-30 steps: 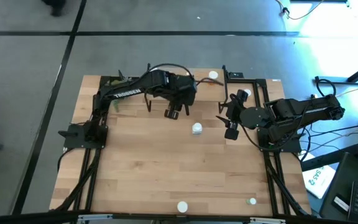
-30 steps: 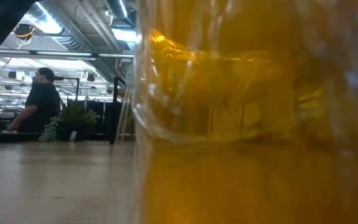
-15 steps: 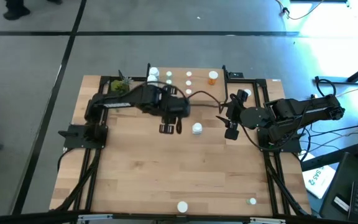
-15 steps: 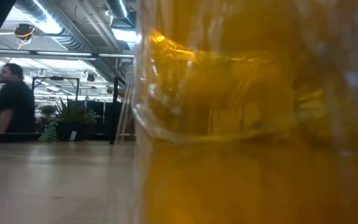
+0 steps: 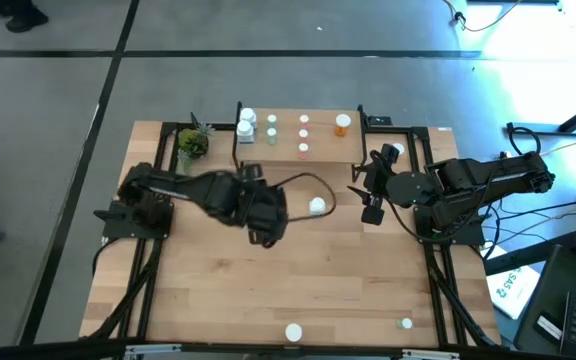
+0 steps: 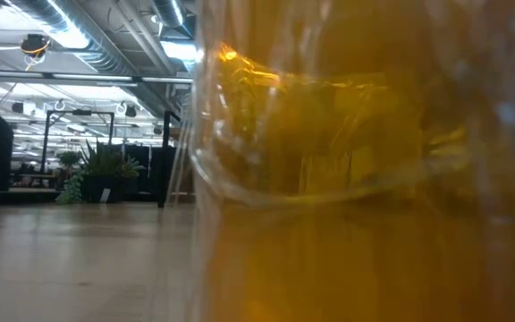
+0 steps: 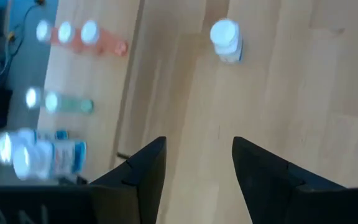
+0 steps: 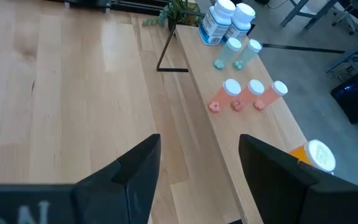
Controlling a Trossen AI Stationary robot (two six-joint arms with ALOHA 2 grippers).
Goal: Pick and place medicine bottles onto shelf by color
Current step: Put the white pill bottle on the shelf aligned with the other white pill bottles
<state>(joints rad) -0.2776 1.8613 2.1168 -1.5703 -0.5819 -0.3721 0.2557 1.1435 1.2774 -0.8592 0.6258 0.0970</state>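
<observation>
the left gripper (image 7: 194,165) hangs over the middle of the table (image 5: 228,290), fingers parted with nothing between them. a lone white bottle (image 5: 317,206) stands on the bare wood just ahead of it, toward the right gripper (image 8: 197,168), which waits at the right edge, also parted and empty. beyond both, the shelf (image 8: 229,134) carries white bottles (image 8: 225,18), pale green bottles (image 8: 238,53), pink bottles (image 8: 250,90) and an orange bottle (image 8: 316,154) in colour groups. a potted plant (image 5: 192,143) stands beside it.

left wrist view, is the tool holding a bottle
No, the left tool stands open and empty above the table, with a white bottle standing apart ahead of it.
</observation>
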